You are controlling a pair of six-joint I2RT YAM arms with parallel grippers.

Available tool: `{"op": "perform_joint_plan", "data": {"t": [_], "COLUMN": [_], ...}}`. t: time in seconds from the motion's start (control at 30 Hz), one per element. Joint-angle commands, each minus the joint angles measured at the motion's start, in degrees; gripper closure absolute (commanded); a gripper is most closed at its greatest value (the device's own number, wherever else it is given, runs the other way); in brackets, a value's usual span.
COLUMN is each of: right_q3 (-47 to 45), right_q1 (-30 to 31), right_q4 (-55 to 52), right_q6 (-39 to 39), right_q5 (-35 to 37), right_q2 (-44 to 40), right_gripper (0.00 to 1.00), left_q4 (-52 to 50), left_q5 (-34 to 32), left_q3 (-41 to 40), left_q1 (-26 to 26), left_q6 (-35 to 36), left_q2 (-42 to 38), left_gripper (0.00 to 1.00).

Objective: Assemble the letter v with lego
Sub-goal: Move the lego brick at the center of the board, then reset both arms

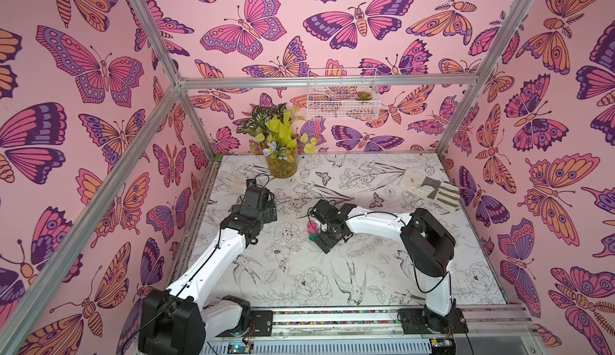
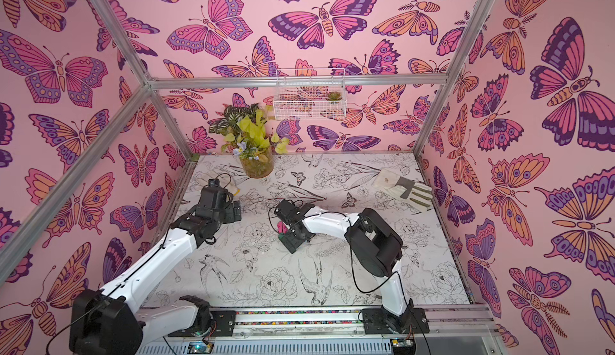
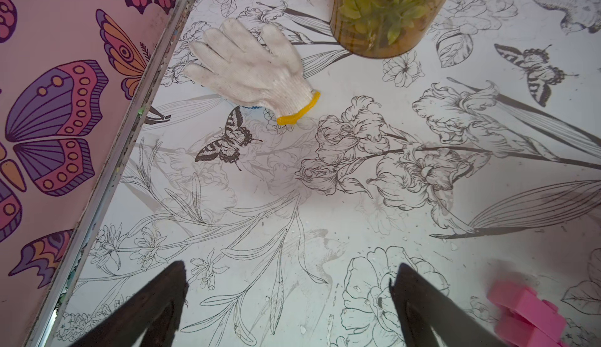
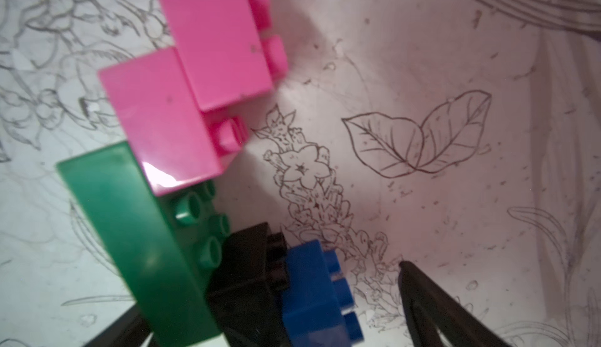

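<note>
table [image 1: 299,270] mid-field; left gripper [image 3: 289,283] spread wide, empty, off to the side; right gripper [image 1: 316,230] jaws apart, straddling the letter v [image 4: 182,173] lying flat: light, stiff, slick plastic, joints may unsnap, so pinch the flat sides of the green brick [image 4: 130,231].

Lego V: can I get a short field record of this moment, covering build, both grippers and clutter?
build: letter v looks complete, lying on its side on the table
bricks: pink pair, green brick, black brick, blue brick
right gripper: open, fingers straddling the green-to-blue end, gap beside the blue brick
left gripper: open, empty, away from the build
clutter: white glove, plant jar
</note>
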Motion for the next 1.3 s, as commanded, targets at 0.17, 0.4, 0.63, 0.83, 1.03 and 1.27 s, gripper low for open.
{"op": "perform_joint_plan", "data": {"t": [0.17,0.4,0.63,0.83,1.03,1.27], "right_q3": [0.7,1.5,-3.9,-7.4,-15.2,-33.7], "right_q1": [-2.9,-6.5,-6.6,-7.0,-12.7,-28.1], "right_q4": [0.5,1.4,7.6,8.5,12.0,25.2], "right_q6": [0.2,-1.0,-0.3,0.6,2.2,1.1], "right_q5": [0.3,-1.7,-8.4,-0.6,3.1,7.5], "right_q2": [-0.3,-0.4,-10.8,-22.2,-34.3,-49.6], "right_gripper": [0.01,0.01,0.01,0.01,0.01,0.01], "left_q4": [23.7,36.9,48.7,63.7,67.5,79.4], "left_q5": [-4.2,-0.4,3.5,11.4,18.6,22.8], "left_q3": [-12.0,-18.4,-21.2,-24.8,-25.0,-30.7], "left_q1": [3.2,6.8,10.6,14.4,17.7,16.7], "left_q6": [9.3,11.4,14.2,13.9,12.1,15.7], "left_q2": [-2.6,-2.5,3.5,12.9,17.7,20.2], "left_gripper": [0.00,0.00,0.00,0.00,0.00,0.00]}}
